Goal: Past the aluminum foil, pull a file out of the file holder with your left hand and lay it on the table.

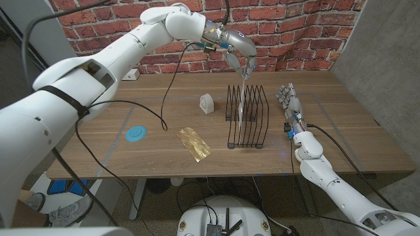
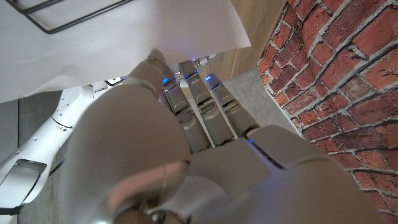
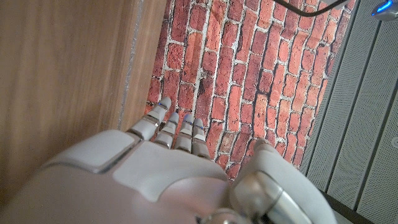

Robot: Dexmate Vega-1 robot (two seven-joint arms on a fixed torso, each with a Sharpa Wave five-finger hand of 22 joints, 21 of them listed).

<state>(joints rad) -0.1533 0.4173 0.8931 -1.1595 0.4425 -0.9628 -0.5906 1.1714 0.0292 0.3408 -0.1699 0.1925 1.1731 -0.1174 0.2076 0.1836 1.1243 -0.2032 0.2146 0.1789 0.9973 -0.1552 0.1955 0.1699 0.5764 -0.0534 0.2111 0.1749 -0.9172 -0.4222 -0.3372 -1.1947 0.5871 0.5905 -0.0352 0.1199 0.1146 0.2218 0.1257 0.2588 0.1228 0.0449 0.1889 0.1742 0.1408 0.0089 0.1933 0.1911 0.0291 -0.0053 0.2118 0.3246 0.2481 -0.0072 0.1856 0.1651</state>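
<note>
My left hand [image 1: 238,52] hangs above the black wire file holder [image 1: 247,118] at mid-table and pinches the top edge of a clear, pale file [image 1: 243,101]. The file stands upright, partly raised, its lower part still between the holder's wires. In the left wrist view my left hand [image 2: 186,124] has its fingers [image 2: 199,93] closed on the white file [image 2: 112,37], with a holder wire [image 2: 56,22] crossing it. The crumpled aluminum foil [image 1: 195,142] lies near the front edge, left of the holder. My right hand [image 1: 289,105] stands to the holder's right, fingers extended, holding nothing.
A small white house-shaped object [image 1: 207,103] stands left of the holder. A blue round disc [image 1: 136,133] lies on the table's left part. A black cable [image 1: 164,98] trails from my left arm across the tabletop. A brick wall [image 1: 295,33] backs the table.
</note>
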